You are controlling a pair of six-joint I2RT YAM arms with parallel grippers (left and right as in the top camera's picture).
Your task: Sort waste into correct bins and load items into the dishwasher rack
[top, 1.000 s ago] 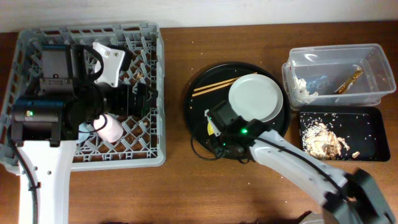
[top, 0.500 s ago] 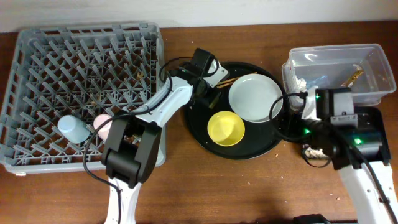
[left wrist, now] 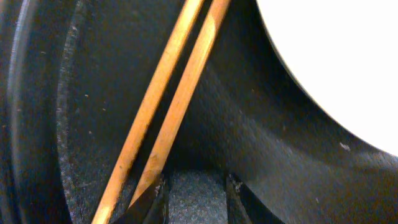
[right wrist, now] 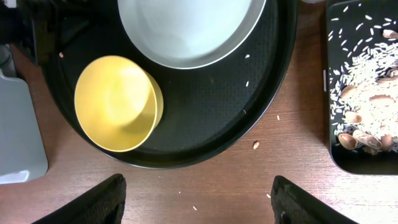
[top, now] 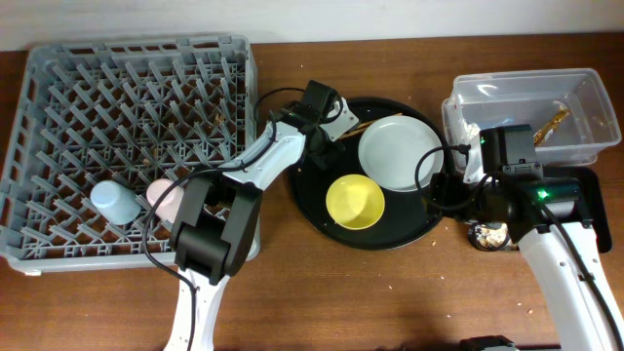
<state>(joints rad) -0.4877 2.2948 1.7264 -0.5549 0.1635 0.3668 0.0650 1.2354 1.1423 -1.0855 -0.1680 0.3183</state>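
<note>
Overhead: plastic blue cup [top: 115,203] and pink cup [top: 166,198] lie in the pegged grey rack [top: 58,58]; left gripper [left wrist: 194,198], narrowly parted and empty, meets thin wooden chopsticks [left wrist: 180,106] beside glossy round plate [top: 400,153] and yellow bowl [top: 354,201]; right gripper [right wrist: 199,202] hovers, spread wide, empty

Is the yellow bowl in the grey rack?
No, the bowl sits on the round black tray, next to the plate.
</note>
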